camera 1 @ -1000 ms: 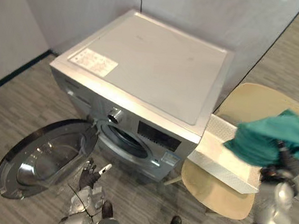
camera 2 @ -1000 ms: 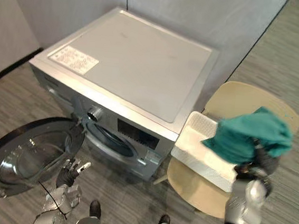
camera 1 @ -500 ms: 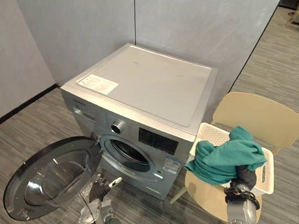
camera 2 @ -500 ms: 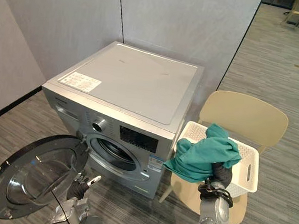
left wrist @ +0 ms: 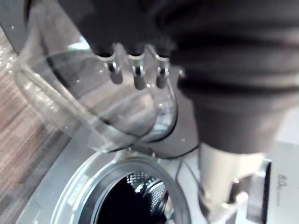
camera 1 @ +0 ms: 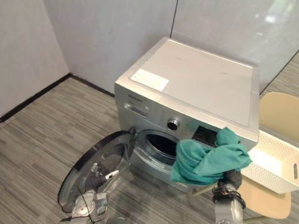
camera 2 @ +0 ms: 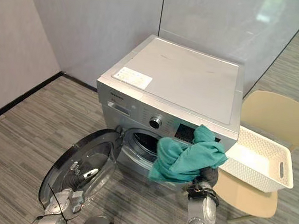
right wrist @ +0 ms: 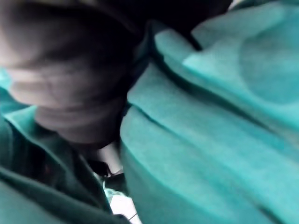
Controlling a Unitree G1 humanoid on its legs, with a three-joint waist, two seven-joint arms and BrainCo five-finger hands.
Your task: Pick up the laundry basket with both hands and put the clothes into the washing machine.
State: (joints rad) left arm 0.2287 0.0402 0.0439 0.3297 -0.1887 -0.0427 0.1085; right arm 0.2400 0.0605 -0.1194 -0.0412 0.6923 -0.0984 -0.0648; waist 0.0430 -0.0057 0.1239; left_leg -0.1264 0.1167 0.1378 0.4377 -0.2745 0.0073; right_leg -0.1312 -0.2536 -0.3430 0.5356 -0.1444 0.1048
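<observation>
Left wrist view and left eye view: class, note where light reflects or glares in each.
Left wrist view: pale reflected streaks curve across the door's glass bowl. Left eye view: a bright glare patch sits on the wall panel behind the washing machine, whose top has a soft sheen.

The cloth (camera 1: 208, 162) at my right robot hand (camera 1: 231, 179) is plain teal-green, and the hand's cover is dark. The washing machine (camera 1: 205, 83) is silver-grey with a white label (camera 1: 150, 80). At its three o'clock the laundry basket (camera 1: 276, 166) is white, seemingly dotted with small holes. The chair (camera 1: 289, 117) is beige. The floor (camera 1: 30, 143) is streaked grey.
</observation>
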